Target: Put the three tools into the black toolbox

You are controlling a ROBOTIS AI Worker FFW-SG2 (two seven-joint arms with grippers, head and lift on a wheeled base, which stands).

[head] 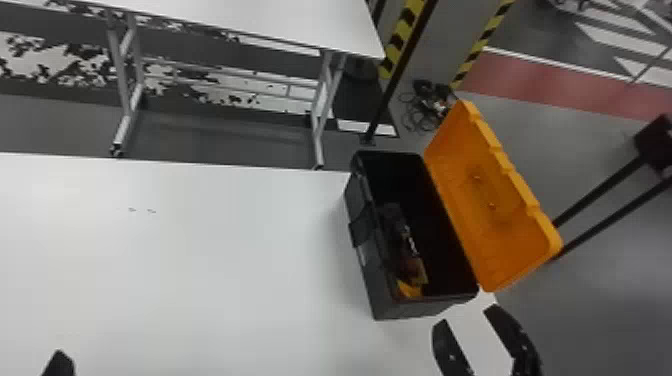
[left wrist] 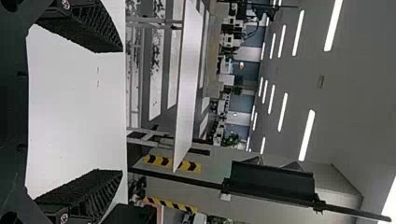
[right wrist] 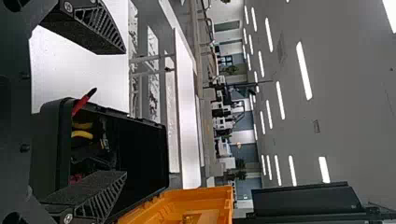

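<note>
White table (head: pixel 200 275): carries the black toolbox (head: pixel 372 280) toward its right-hand end. A second white table (head: pixel 225 20) stands beyond, to the far left of the toolbox. Toolbox: upright, its long side running away from the robot. Orange lid (head: pixel 505 215): swung fully back, leaning outward on the toolbox's right side.

Right gripper (head: pixel 466 318): just on the robot's side of the toolbox, toward the right of its near end. Its two fingers stand wide apart and grip nothing. Left gripper (head: pixel 59 364): well apart from the toolbox, to its left and nearer the robot. Fingers widely spread, with nothing held.

Tools: inside the toolbox, ahead and to the left of the right gripper, apart from its fingers. Yellow handles (right wrist: pixel 82 134) lie at the near-left corner of the toolbox. Dark tool parts (head: pixel 392 215) extend from there along its left wall. A red handle (right wrist: pixel 83 102) juts above the toolbox rim at that same corner. The pieces overlap in shadow; an exact count of tools cannot be made.
</note>
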